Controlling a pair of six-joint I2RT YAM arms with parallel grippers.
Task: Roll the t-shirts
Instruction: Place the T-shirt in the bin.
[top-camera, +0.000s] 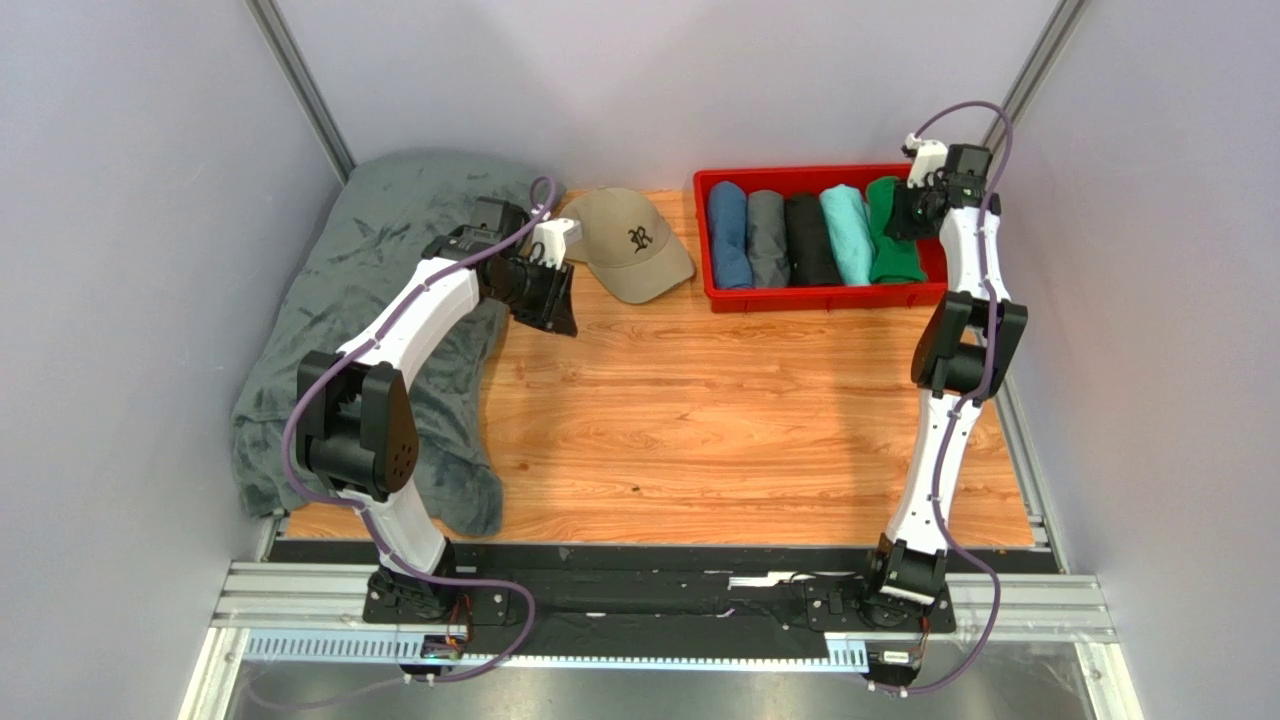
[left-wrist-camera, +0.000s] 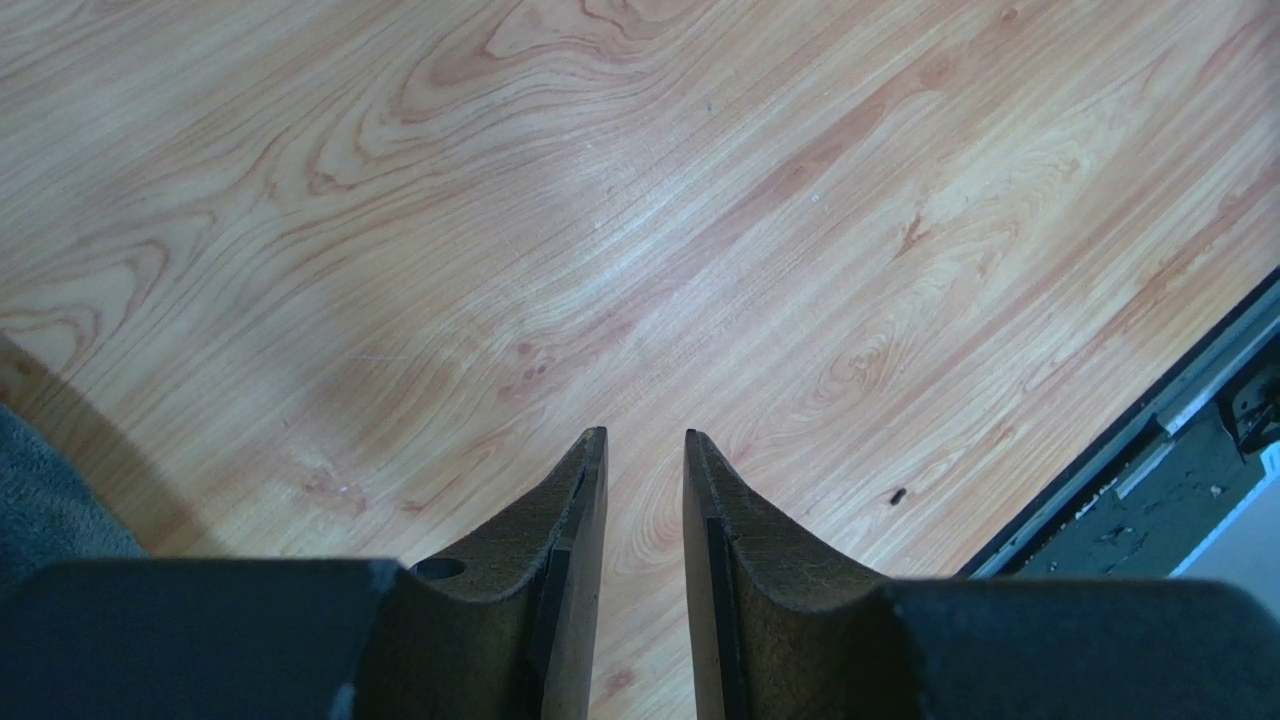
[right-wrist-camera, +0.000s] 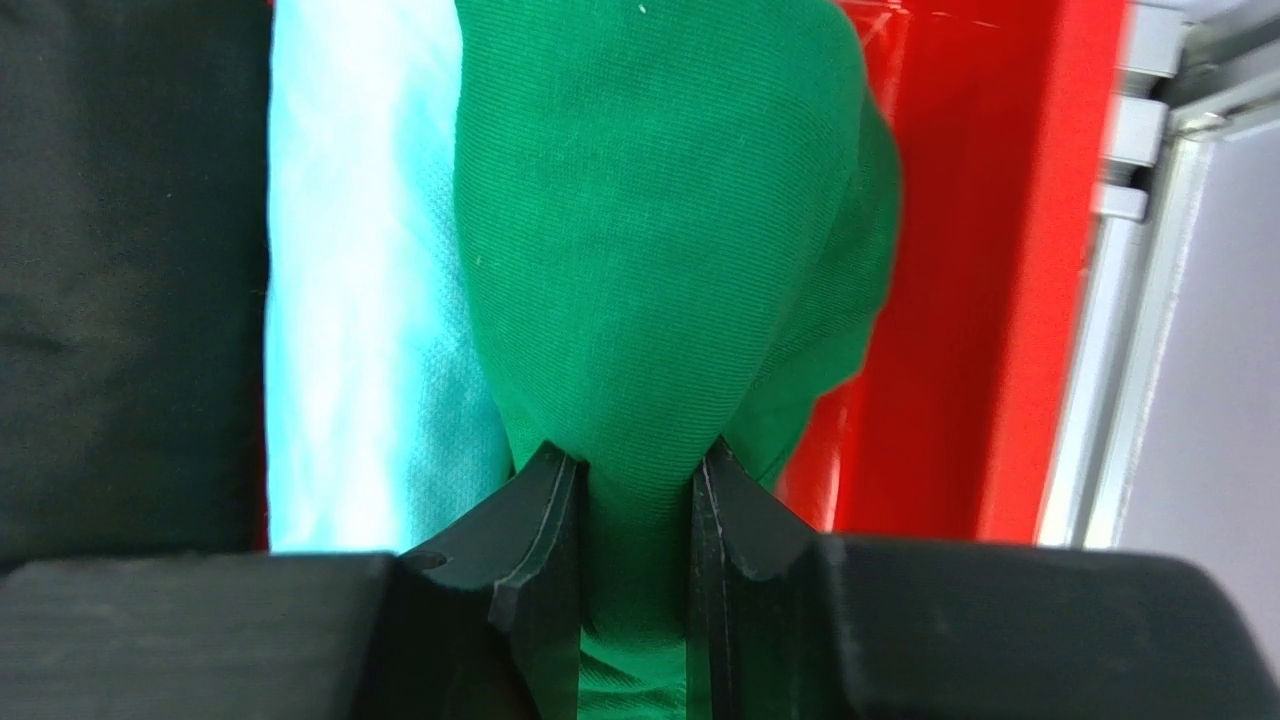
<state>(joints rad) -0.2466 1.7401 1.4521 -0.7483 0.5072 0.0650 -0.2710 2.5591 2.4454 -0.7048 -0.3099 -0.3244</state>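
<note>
A rolled bright green t-shirt (top-camera: 893, 255) lies at the right end of the red tray (top-camera: 819, 297), beside rolled turquoise (top-camera: 848, 234), black (top-camera: 810, 240), grey (top-camera: 768, 237) and blue (top-camera: 729, 234) t-shirts. My right gripper (right-wrist-camera: 639, 458) is above the tray's right end, shut on the green t-shirt (right-wrist-camera: 661, 255); the cloth fills the gap between its fingers. My left gripper (left-wrist-camera: 646, 438) hangs over bare wood near the cap, its jaws a little apart with nothing between them. In the top view the left gripper (top-camera: 553, 308) is by the blanket's edge.
A big dark-grey blanket (top-camera: 361, 300) covers the table's left side, under the left arm. A tan baseball cap (top-camera: 631, 240) sits between the blanket and the tray. Grey walls close in on both sides, and the right wall is near the tray.
</note>
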